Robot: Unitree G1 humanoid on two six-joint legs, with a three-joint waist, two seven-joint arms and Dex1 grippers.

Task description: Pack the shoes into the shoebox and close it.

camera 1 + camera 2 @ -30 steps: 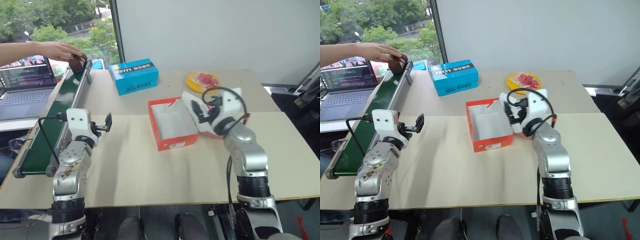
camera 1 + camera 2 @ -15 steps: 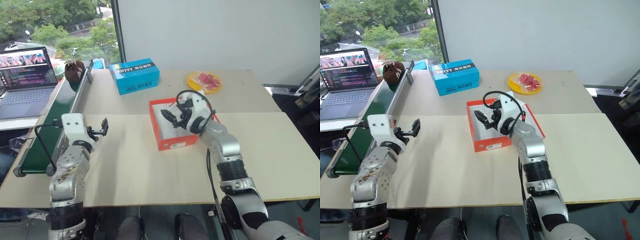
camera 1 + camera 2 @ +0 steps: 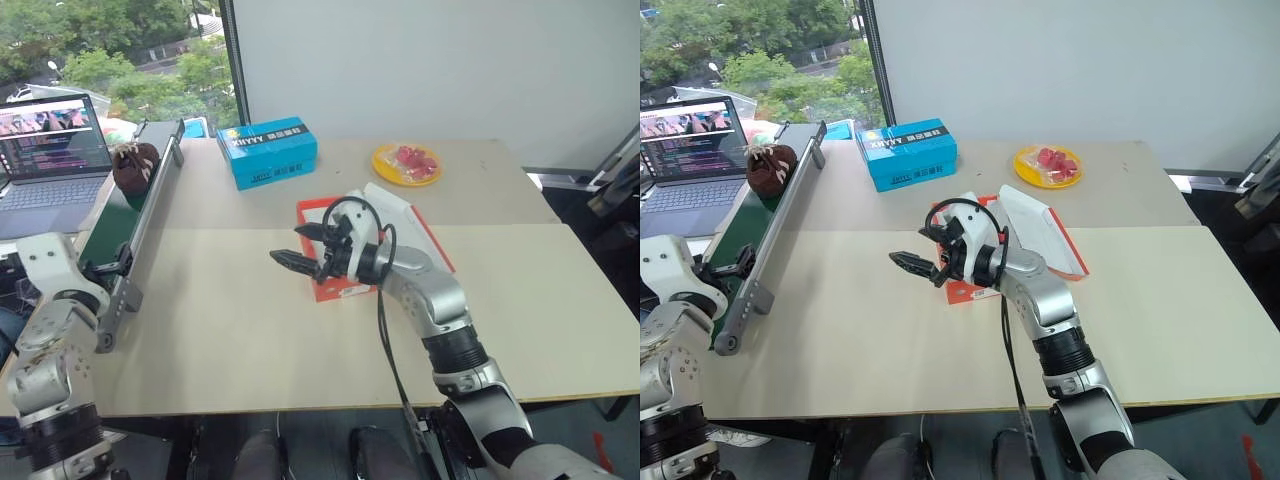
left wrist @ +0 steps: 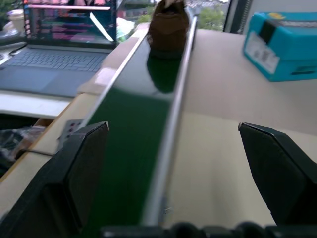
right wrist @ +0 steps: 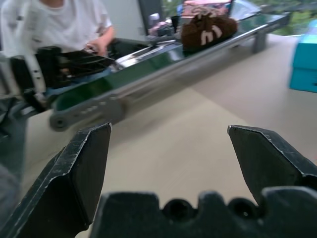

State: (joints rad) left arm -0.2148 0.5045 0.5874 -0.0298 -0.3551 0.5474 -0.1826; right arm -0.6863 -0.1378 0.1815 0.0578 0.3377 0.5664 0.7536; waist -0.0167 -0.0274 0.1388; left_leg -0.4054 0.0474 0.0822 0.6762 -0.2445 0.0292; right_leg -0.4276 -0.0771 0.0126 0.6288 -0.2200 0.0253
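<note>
Although the shoebox point(image 3: 345, 285) sits open near the middle of the bench point(image 3: 250, 330), nothing can be seen inside it, and the one shoe point(image 3: 133, 166) in sight rests on the green conveyor belt point(image 3: 115, 215) at the far left edge of the bench, close to the laptop point(image 3: 52, 150).

Position of the tools: the left tool point(image 4: 173, 173) hangs level beside the near end of the belt, fingers spread wide and empty. In its wrist view the belt runs straight ahead between the fingers, with the shoe at the far end of that line. The right tool point(image 3: 300, 250) hovers above the bench just left of the shoebox, likewise spread wide and empty, pointing leftward towards the belt. Its wrist view places the shoe well off, beyond a stretch of bare bench.

Governing relation: the shoe lies forward of the left tool along the belt's long axis, and forward and far left of the right tool. The left arm appears to be the nearer. The shoe stands with its toe or heel facing down the belt; which of the two cannot be determined.

The lid point(image 3: 405, 225) of the shoebox leans open on the right side, away from the belt, so a shoe arriving from the left should meet no obstruction. A blue box point(image 3: 268, 150) and a yellow plate point(image 3: 405, 162) stand well clear at the rear.
</note>
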